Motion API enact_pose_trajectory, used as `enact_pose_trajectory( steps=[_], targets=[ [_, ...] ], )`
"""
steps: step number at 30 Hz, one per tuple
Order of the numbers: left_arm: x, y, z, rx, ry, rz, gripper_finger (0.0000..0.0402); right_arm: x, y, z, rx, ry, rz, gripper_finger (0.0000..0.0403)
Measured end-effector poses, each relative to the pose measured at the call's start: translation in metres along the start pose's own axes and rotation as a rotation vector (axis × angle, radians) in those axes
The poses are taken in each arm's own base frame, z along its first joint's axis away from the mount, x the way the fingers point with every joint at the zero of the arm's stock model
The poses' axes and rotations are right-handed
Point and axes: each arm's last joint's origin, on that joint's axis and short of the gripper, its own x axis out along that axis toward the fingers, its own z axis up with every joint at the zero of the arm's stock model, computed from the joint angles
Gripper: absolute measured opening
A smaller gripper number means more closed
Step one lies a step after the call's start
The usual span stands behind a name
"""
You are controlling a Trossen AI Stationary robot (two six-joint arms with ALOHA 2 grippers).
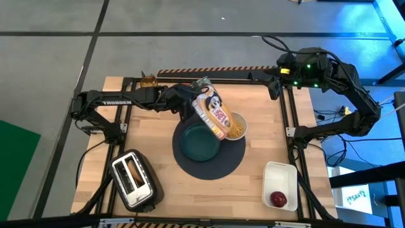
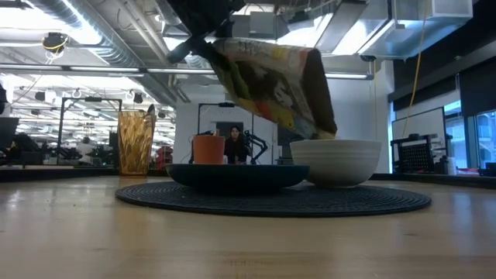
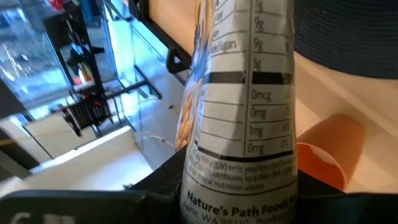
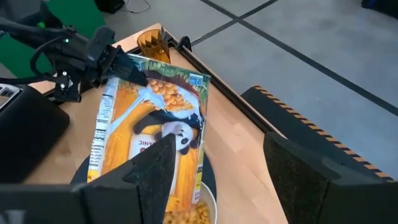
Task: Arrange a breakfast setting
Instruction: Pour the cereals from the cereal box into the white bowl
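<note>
The left tool point(image 1: 190, 96) grips a cereal box point(image 1: 212, 114), tilted beyond it so cereal falls in the bowl point(image 1: 235, 126) on the mat point(image 1: 209, 166). The right tool point(image 4: 217, 180), partly open, waits high.

Bright ceiling lights shine in the low view, and the near desk point(image 2: 248, 248) looks blurry. In the left wrist view, the cereal box point(image 3: 242, 106) just past the left pincer is blurry. Blue light glows beyond the desk.
</note>
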Motion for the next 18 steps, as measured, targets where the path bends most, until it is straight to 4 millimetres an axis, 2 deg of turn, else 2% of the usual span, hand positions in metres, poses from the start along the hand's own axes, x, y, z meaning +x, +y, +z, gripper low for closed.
enact_pose_trajectory(
  steps=[7,18],
  targets=[
    [0.0026,-0.0072,-0.0094,-0.057,0.033,-0.079,0.0121,0.0000,-0.0002,-0.0012,0.011,0.013,0.000,0.0232],
    [0.0032,-0.0081,-0.0098,-0.129,-0.001,-0.095,0.0121,0.0000,-0.0002,-0.0011,0.012,0.012,0.000,0.0232]
  ],
)
